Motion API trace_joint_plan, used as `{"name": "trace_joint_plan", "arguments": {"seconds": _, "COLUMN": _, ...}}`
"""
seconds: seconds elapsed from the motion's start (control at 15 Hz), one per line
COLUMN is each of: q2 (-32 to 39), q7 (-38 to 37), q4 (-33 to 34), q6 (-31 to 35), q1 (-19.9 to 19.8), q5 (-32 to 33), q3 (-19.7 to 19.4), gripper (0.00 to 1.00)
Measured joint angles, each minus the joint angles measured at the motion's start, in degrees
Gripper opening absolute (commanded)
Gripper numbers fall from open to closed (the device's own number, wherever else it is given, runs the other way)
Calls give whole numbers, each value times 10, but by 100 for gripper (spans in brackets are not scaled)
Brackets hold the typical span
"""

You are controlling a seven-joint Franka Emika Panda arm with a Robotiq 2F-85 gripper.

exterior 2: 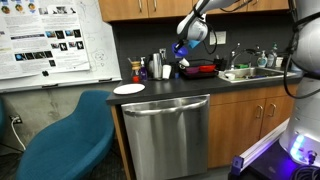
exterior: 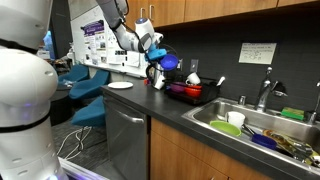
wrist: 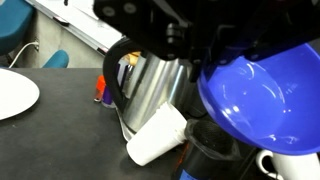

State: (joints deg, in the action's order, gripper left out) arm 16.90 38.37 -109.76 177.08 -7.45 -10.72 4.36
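Note:
My gripper [wrist: 193,48] comes in from the top of the wrist view and is shut on the rim of a blue bowl [wrist: 262,100], holding it tilted above the counter. Both exterior views show the gripper [exterior: 152,47] [exterior 2: 188,36] with the bowl [exterior: 170,63] [exterior 2: 182,49] hanging just under it. Right below stand a steel kettle [wrist: 160,85] [exterior 2: 157,67], a white cup [wrist: 157,138] and a black cup [wrist: 214,152].
A white plate [wrist: 12,95] [exterior: 120,86] [exterior 2: 129,89] lies on the dark counter. A red bowl [exterior: 186,90] [exterior 2: 200,70] sits beside the sink [exterior: 262,117], which holds dishes. A dishwasher [exterior 2: 165,130] and a blue chair [exterior 2: 70,140] stand below.

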Motion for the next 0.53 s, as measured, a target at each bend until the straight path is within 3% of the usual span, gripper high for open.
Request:
{"name": "trace_joint_plan", "arguments": {"seconds": 0.27, "q2": -12, "q7": -151, "q4": -13, "q6": -19, "q1": 5, "q5": 55, "q3": -47, "gripper": 1}}
{"name": "trace_joint_plan", "arguments": {"seconds": 0.53, "q2": -21, "q7": -244, "q4": -13, "q6": -78, "q1": 6, "q5": 85, "q3": -70, "gripper": 1}}
